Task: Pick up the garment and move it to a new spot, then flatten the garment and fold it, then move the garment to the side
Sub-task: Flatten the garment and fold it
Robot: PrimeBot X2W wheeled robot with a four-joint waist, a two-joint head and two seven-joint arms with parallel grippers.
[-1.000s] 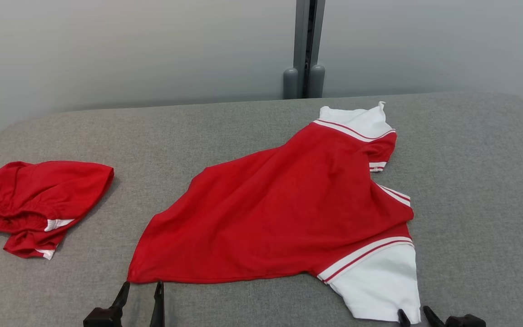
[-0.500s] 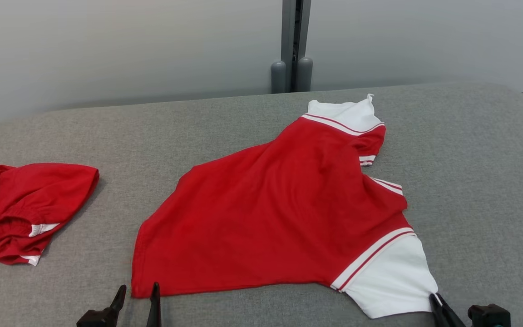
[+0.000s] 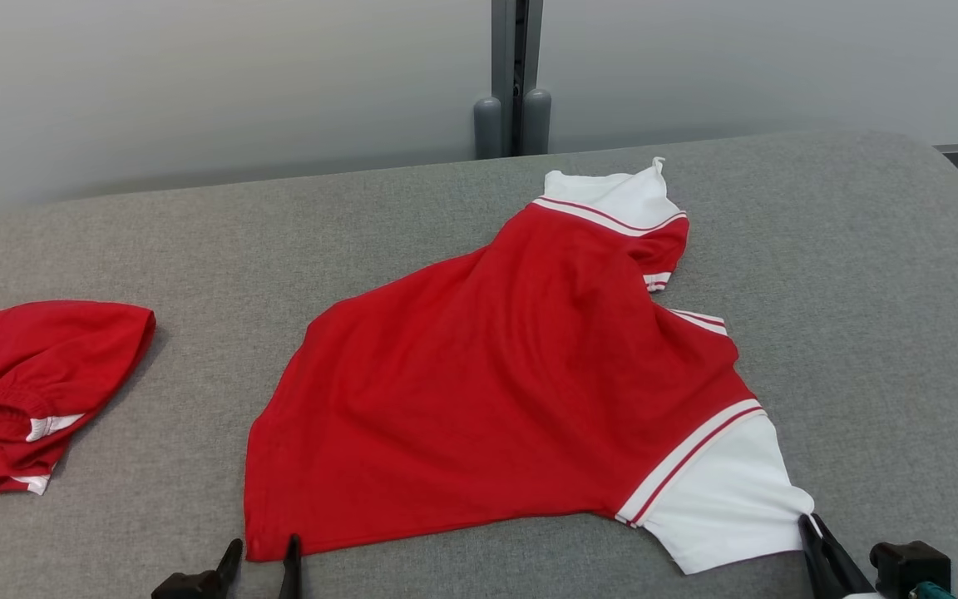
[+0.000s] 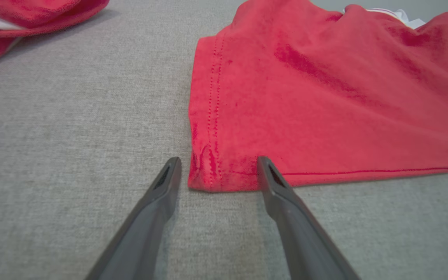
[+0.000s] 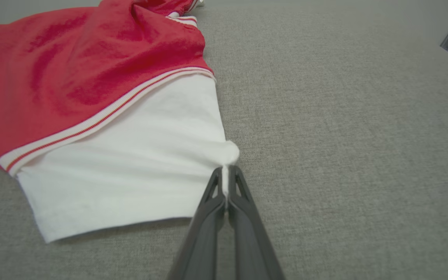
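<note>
Since a second ago the right gripper (image 3: 808,524) has gone from spread at the near sleeve's edge to jaws pressed together on it. Head camera has swung too, so everything sits further left and higher in frame, which is no move of the things. Now: the garment (image 3: 487,391), a red shirt with white sleeves, lies spread but rumpled in the middle of the table (image 3: 861,291), hem toward the robot's left, sleeves toward its right. On the robot's side the near sleeve (image 3: 720,491) is white below a red-and-white striped band, its outer corner drawn into a small bunched point. In the right wrist view the right gripper (image 5: 226,173) pinches that point of the near sleeve (image 5: 130,155), a sliver of white cloth showing between the fingertips. At the back the far sleeve (image 3: 612,195) lies flat, red cloth rumpled just beside it. At the near hem corner the left gripper (image 3: 263,547) sits with jaws spread wide. In the left wrist view the left gripper (image 4: 218,161) straddles that corner of the garment (image 4: 325,97), one finger over bare table (image 4: 72,136), the other over the hem stitching; probably touching cloth, can't tell from this angle. Also a second red garment (image 3: 30,374), bunched, well apart at the table's left edge. Behind the table stands a grey post (image 3: 512,83).
</note>
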